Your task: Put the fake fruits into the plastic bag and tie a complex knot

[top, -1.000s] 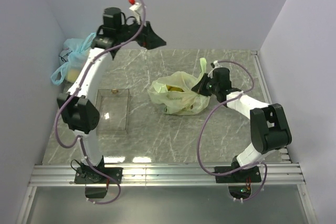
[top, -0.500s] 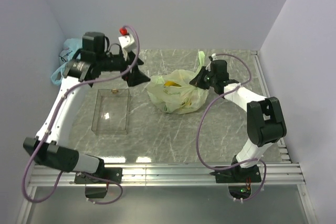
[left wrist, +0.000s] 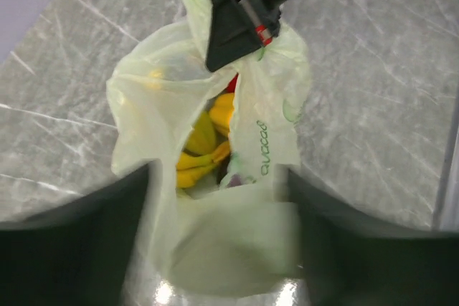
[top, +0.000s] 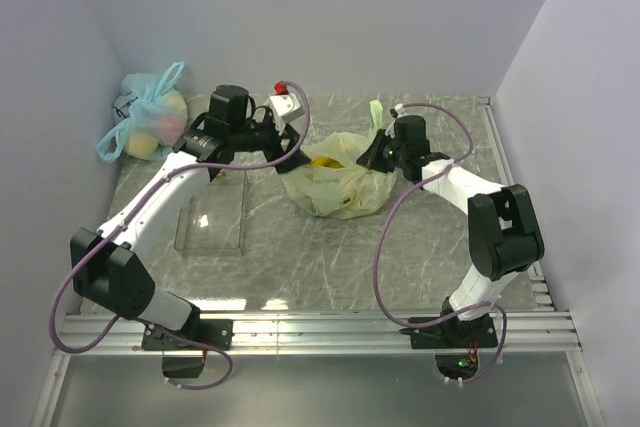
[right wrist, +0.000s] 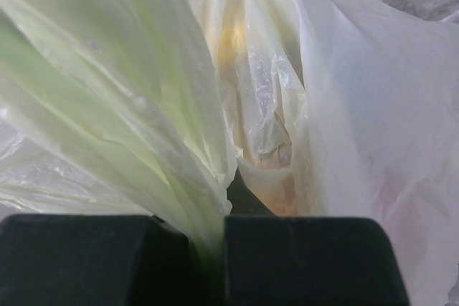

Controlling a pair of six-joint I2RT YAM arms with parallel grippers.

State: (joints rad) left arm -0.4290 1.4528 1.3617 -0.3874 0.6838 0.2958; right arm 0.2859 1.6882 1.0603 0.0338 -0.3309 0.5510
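The pale green plastic bag [top: 338,190] lies mid-table, mouth partly open. In the left wrist view the bag [left wrist: 265,91] holds a yellow banana bunch [left wrist: 203,157], a yellow lumpy fruit [left wrist: 222,109] and a bit of red fruit [left wrist: 232,84]. My left gripper [top: 292,152] is open at the bag's left edge; its blurred fingers [left wrist: 79,241] straddle the near bag wall [left wrist: 237,241]. My right gripper [top: 378,153] is shut on a bag handle [top: 377,112], which stands up from it. In the right wrist view the handle [right wrist: 143,127] is pinched between the shut jaws [right wrist: 222,223].
A light blue knotted bag [top: 150,122] with pale fruits sits at the back left corner. A clear rectangular tray [top: 213,215] lies left of the green bag, under my left arm. Grey walls close the left, back and right sides.
My left arm has swung down from high at the back to the bag's left edge. My right gripper has shifted slightly back and left, still holding the handle.
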